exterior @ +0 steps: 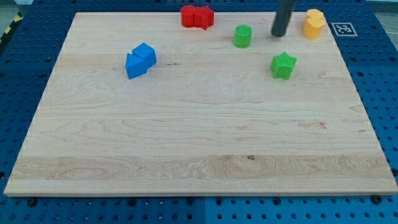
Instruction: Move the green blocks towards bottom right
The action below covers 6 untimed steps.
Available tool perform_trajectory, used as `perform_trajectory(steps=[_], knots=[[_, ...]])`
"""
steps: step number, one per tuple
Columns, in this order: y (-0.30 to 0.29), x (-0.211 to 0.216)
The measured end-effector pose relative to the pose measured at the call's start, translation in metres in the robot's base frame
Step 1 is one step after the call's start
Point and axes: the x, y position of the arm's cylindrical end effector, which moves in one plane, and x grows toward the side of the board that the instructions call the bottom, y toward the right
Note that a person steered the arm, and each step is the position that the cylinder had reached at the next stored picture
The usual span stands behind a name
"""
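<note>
Camera view: my tip [278, 34] is a bare rod, no claw to open or shut, touching nothing. It sits near the board [186, 162] top edge, btwn the green cylinder [242, 36] to its left and the yellow blocks [314, 23] to its right. Green star [283, 65] lies just below the tip, twd bottom. Both greens are upper right, bottom-right corner well apart. Tip is above the star, so pushing it down-right looks feasible; cylinder needs approach from its upper left. No containers. Red blocks [197, 17] and blue blocks [140, 60] off to the left.

Colours on the pale wood counter

The counter [199, 143] is light, grained wood on a blue perforated base [379, 81]; blocks are green [242, 36], green [283, 65], red [197, 17], blue [140, 60], yellow-orange [314, 23]; my tip [278, 34] is dark.
</note>
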Motion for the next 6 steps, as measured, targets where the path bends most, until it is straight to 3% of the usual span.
perform_trajectory(steps=[2,3,6], knots=[[-0.067,-0.04],[-0.102,-0.04],[-0.088,-0.009]])
